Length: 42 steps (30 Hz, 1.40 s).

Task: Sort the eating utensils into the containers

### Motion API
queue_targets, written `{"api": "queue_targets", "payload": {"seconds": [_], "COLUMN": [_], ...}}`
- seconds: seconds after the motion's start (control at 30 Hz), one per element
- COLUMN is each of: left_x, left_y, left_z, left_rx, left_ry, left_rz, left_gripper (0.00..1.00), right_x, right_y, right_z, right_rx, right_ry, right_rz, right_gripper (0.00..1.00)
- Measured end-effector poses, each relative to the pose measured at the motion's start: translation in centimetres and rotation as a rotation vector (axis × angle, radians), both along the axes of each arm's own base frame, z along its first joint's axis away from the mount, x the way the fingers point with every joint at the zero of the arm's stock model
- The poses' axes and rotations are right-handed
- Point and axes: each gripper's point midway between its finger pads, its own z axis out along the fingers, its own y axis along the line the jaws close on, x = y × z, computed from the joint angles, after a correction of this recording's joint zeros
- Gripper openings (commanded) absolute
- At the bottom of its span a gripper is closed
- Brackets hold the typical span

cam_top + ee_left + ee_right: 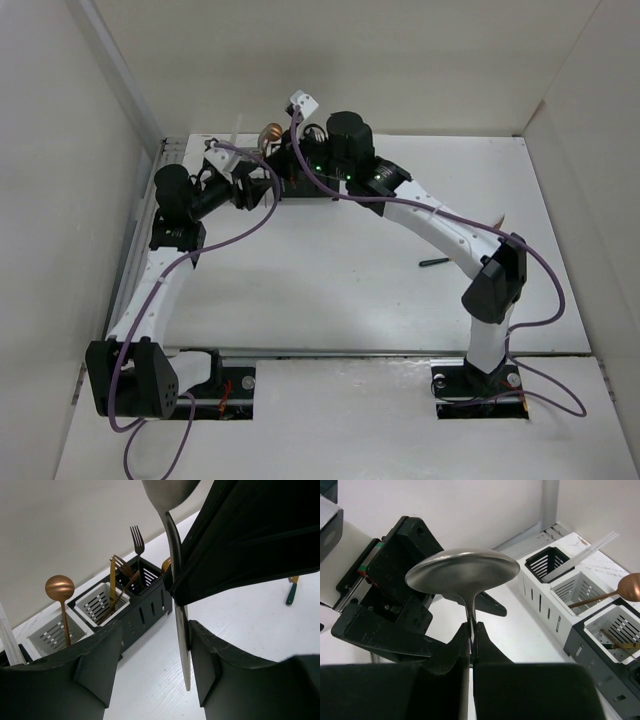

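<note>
My right gripper [472, 630] is shut on the handle of a silver spoon [462, 572], bowl upward, near the containers at the far side of the table. My left gripper [152, 655] is open around the lower end of that handle [181, 640], which lies against its right finger [210, 665]. The containers [102, 602] stand in a row: the far black one [550, 562] holds clear sticks [585, 550], a white one [580, 587] holds a copper spoon [60, 587], and others hold gold and dark forks [136, 540]. In the top view both grippers meet [285, 175] in front of the row.
A dark-handled utensil [433, 262] lies on the white table right of centre, and another with a gold end [291, 592] lies further right. White walls enclose the table on three sides. Purple cables [250, 225] hang along both arms.
</note>
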Motion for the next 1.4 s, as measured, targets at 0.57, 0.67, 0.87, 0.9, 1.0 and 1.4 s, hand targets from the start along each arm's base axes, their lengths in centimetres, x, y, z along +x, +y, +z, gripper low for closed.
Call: {"api": "queue_targets", "payload": {"seconds": [0.57,0.67,0.87,0.9,1.0,1.4], "left_x": [0.2,0.3,0.6,0.6,0.8,7.2], "left_y": [-0.1,0.0,0.1,0.1,0.2,2.9], "left_z": [-0.1,-0.1,-0.2,-0.2,-0.7,0.2], "left_rx": [-0.032,-0.033,-0.034,-0.034,-0.031,-0.012], "left_ry": [0.015,0.014,0.01,0.01,0.02,-0.181], "left_rz": [0.004,0.008,0.018,0.017,0.026,0.236], "left_gripper": [0.0,0.0,0.0,0.0,0.0,0.0], "right_x": [1.5,1.5,1.8,1.9,2.4,7.2], "right_y": [1.5,1.5,1.7,1.7,1.4,-3.6], "right_z": [-2.6,-2.6,-2.6,-2.7,-2.1,-2.8], "right_rx": [-0.016,-0.015,-0.011,-0.01,0.011,0.009], "right_ry": [0.025,0.024,0.02,0.025,0.012,0.039], "right_rz": [0.018,0.018,0.018,0.018,0.013,-0.089], "right_gripper": [0.0,0.0,0.26,0.44,0.77,1.0]}}
